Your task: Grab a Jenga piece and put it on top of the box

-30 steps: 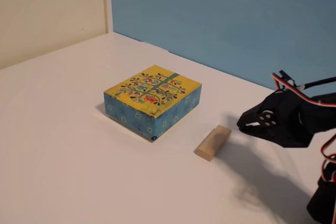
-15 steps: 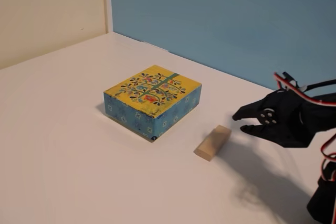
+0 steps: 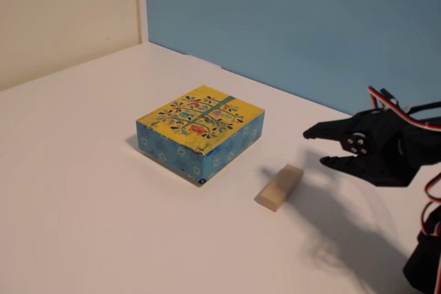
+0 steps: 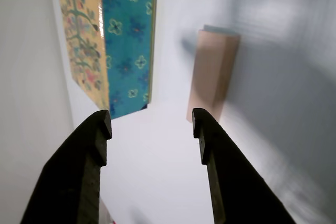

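The Jenga piece is a small tan wooden block lying flat on the white table, just right of the box. That box has a yellow floral top and blue patterned sides. My black gripper hovers open to the right of the block, a little above table level, with nothing between its fingers. In the wrist view the block lies ahead of the right fingertip, the box sits upper left, and the gripper frames bare table.
A blue wall rises behind the table and a cream wall stands at the left. The arm's black body and red and white cables fill the right edge of the fixed view.
The gripper has opened wider over the last second and risen slightly. Block and box have not moved.
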Robot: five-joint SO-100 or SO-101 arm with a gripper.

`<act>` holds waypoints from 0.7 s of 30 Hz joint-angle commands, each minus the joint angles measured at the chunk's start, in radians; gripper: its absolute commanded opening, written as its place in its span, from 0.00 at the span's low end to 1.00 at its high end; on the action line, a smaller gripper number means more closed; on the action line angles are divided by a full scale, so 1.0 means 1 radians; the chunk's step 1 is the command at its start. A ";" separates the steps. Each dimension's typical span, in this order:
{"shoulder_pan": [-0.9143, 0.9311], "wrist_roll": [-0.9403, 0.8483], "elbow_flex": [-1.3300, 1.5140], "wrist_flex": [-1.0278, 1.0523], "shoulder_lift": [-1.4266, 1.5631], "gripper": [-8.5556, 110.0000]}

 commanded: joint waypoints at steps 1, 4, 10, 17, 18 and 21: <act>-0.005 -0.018 -0.091 0.040 0.008 0.23; -0.009 -0.032 -0.129 0.080 0.008 0.23; -0.011 -0.114 -0.164 0.172 -0.002 0.24; 0.002 -0.163 -0.314 0.209 -0.198 0.24; -0.006 -0.152 -0.362 0.213 -0.272 0.24; -0.034 -0.143 -0.489 0.230 -0.474 0.24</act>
